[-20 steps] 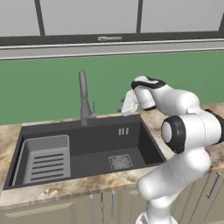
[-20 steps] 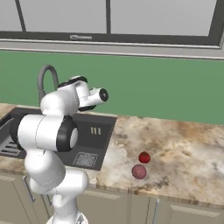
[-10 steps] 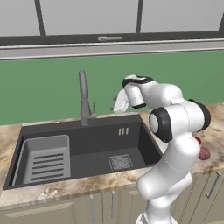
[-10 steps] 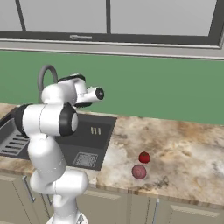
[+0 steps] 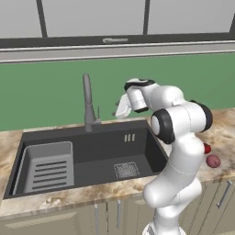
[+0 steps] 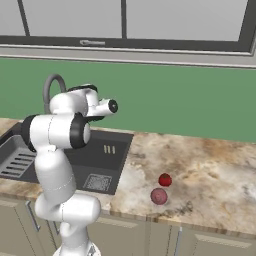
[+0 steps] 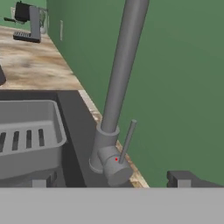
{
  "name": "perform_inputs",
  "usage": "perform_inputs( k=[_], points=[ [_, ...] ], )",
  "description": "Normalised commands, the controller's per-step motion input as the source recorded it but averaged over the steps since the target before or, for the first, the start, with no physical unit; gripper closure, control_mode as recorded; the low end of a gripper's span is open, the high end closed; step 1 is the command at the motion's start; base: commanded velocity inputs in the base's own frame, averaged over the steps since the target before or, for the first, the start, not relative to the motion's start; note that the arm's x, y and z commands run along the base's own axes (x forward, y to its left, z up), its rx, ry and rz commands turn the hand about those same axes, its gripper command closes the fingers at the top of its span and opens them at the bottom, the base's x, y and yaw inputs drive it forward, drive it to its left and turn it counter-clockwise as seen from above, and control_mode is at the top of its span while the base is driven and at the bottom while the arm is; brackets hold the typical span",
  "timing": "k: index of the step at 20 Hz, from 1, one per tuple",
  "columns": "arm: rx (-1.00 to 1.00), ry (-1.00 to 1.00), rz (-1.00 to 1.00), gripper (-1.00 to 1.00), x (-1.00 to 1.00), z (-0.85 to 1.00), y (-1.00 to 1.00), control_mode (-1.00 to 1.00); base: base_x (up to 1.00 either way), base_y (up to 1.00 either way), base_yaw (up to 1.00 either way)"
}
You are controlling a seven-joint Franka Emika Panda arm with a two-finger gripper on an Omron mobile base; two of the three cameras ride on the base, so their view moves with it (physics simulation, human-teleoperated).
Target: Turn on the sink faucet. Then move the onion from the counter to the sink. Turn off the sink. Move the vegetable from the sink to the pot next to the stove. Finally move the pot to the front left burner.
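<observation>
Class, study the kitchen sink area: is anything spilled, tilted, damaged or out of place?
Nothing stands out. The tall grey metal faucet stands upright, no water shows in the dark grey basin, and two small reddish balls sit on the marbled beige counter.

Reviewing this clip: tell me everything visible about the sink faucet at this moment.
The sink faucet is a slim grey column, metal by its look, standing upright at the back rim of the dark sink, in front of the green wall. The right base view shows its curved gooseneck top. A short round valve body juts from its base, bearing a small red dot and a thin lever pointing up. No water shows. The open tool hovers beside it, not touching.
</observation>
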Motion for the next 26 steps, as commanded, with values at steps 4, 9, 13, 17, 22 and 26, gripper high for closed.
perform_inputs(
  k=[4, 9, 13, 17, 22, 26],
  points=[
    [0.00, 0.00, 0.00, -1.00, 0.11, -0.15, 0.15, -1.00, 0.00, 0.00, 0.00],
    [0.00, 0.00, 0.00, -1.00, 0.22, -0.10, 0.13, -1.00, 0.00, 0.00, 0.00],
    [0.00, 0.00, 0.00, -1.00, 0.26, -0.09, 0.14, -1.00, 0.00, 0.00, 0.00],
    [0.00, 0.00, 0.00, -1.00, 0.23, -0.12, 0.15, -1.00, 0.00, 0.00, 0.00],
    [0.00, 0.00, 0.01, -1.00, 0.24, -0.13, 0.13, -1.00, 0.00, 0.00, 0.00],
    [0.00, 0.00, 0.01, -1.00, 0.21, -0.13, 0.13, -1.00, 0.00, 0.00, 0.00]
  ],
)
